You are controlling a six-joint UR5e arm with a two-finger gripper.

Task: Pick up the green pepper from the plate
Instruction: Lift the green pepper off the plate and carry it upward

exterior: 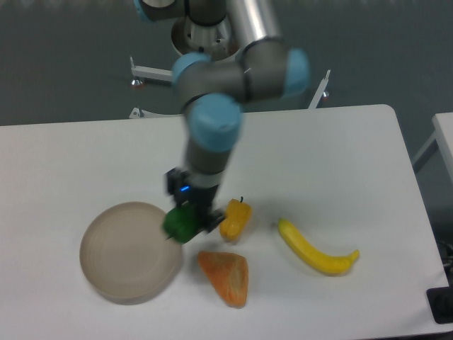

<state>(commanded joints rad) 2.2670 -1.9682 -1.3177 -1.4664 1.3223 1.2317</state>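
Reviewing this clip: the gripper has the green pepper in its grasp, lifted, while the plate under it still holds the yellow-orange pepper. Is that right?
Not quite. The gripper does hold the green pepper, lifted by the plate's right edge, but the plate holds nothing. The yellow-orange pepper sits on the table to the right of the gripper, as the fixed camera shows.
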